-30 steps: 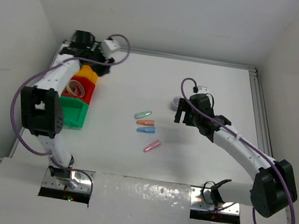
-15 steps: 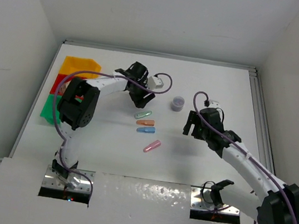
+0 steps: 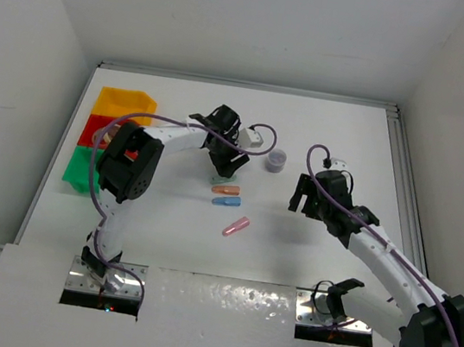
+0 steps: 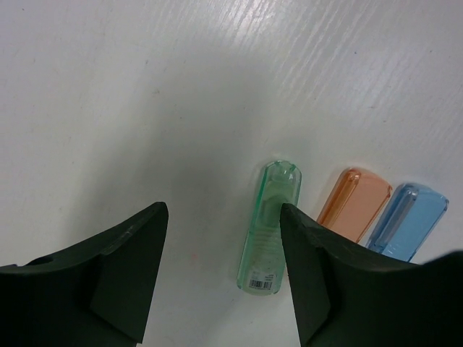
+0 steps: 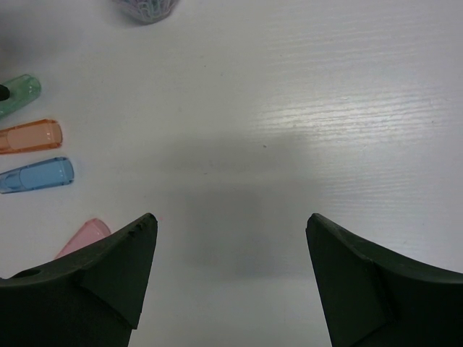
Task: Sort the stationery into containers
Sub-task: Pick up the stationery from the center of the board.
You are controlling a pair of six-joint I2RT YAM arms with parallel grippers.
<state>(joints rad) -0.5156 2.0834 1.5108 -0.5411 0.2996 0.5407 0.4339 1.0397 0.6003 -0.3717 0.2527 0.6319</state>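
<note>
Hovering over the white table (image 5: 304,108), your left gripper (image 4: 221,217) has its jaws apart and clamps nothing; the green capsule (image 4: 269,228) lies flat between them, close against one finger, with the orange capsule (image 4: 354,204) and blue capsule (image 4: 405,220) just outside that finger. Your right gripper (image 5: 228,224) also stands wide apart and empty, the pink capsule (image 5: 83,237) near one fingertip and the grey-purple cylinder (image 5: 145,7) well ahead. The yellow-orange bin (image 3: 121,100), red bin (image 3: 97,127) and green bin (image 3: 80,167) sit in a row well to the left of the left gripper's wrist.
</note>
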